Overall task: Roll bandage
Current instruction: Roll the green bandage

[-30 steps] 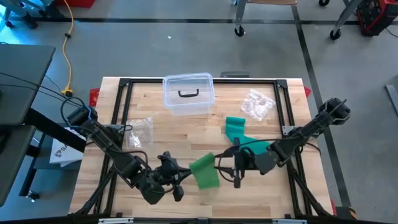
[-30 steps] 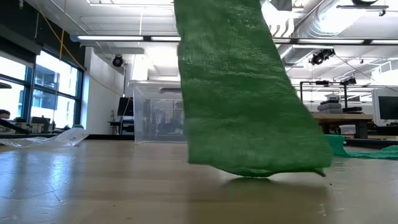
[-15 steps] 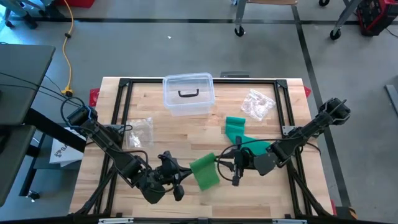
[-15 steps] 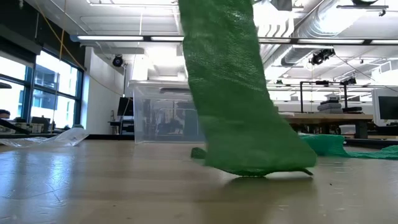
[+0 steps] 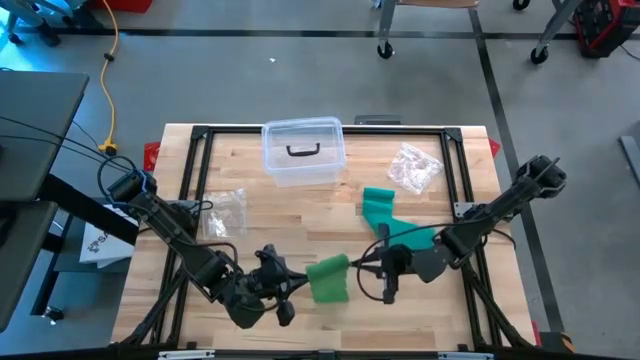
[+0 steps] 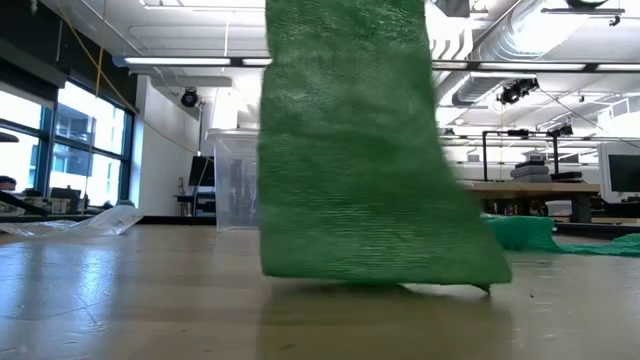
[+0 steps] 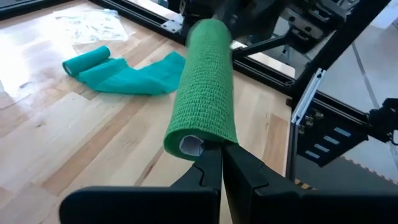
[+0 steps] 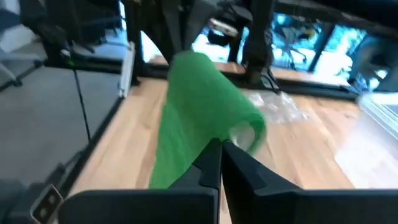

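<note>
Green bandage (image 5: 328, 278) hangs pinched between left claw (image 5: 296, 284) and right claw (image 5: 362, 266).

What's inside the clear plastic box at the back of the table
Through the lid of the clear box, only a dark handle shows. In the low view, the green bandage covers most of the box, so its floor stays partly hidden.

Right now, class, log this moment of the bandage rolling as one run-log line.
left gripper: shut on green mesh bandage roll | right gripper: shut on opposite end | teal bandage: loose on wooden table
</note>
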You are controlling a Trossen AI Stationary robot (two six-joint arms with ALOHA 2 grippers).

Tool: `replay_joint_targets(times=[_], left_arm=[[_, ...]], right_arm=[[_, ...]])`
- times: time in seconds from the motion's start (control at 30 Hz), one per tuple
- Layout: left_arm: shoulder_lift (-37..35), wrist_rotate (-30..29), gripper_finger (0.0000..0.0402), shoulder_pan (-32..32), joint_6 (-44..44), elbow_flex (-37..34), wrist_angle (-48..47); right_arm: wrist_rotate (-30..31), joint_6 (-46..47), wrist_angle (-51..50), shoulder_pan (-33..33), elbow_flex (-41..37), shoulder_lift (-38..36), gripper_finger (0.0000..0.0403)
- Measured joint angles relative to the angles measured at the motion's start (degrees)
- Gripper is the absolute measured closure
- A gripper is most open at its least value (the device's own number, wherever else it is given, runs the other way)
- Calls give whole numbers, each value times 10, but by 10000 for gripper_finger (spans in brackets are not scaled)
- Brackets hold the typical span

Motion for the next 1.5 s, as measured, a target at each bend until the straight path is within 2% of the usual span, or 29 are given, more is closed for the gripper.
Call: replay_joint_targets(times=[0.13,0.3,0.4,0.5,0.57,0.67,0.77,0.83,0.93,1.13,1.17,1.5], left_arm=[[0,1,401,-4,0,0,0],[0,2,401,-4,0,0,-1],[0,2,401,-3,0,0,-1],[0,-2,401,-5,0,0,-1],[0,-2,401,-5,0,0,0],[0,-2,401,-5,0,0,0],[0,-2,401,-4,0,0,0],[0,-2,401,-3,0,0,0],[0,-3,401,-3,0,0,0],[0,-2,401,-2,1,0,-2],[0,-1,401,-2,1,0,-3],[-1,4,401,-2,-14,0,-24]], right_arm=[[25,31,-35,0,0,-31,402],[-22,33,-36,0,1,-42,389],[-55,68,-66,5,1,-41,360],[-68,113,-80,17,-13,-30,309],[-68,122,-58,22,-31,-15,274],[-65,121,35,23,-60,14,234],[-44,112,140,16,-77,56,220],[-43,90,193,9,-82,81,226],[-44,71,244,3,-82,105,260],[-66,46,275,1,-82,109,382],[-70,44,274,5,-82,103,392],[-80,31,275,54,-81,18,401]])
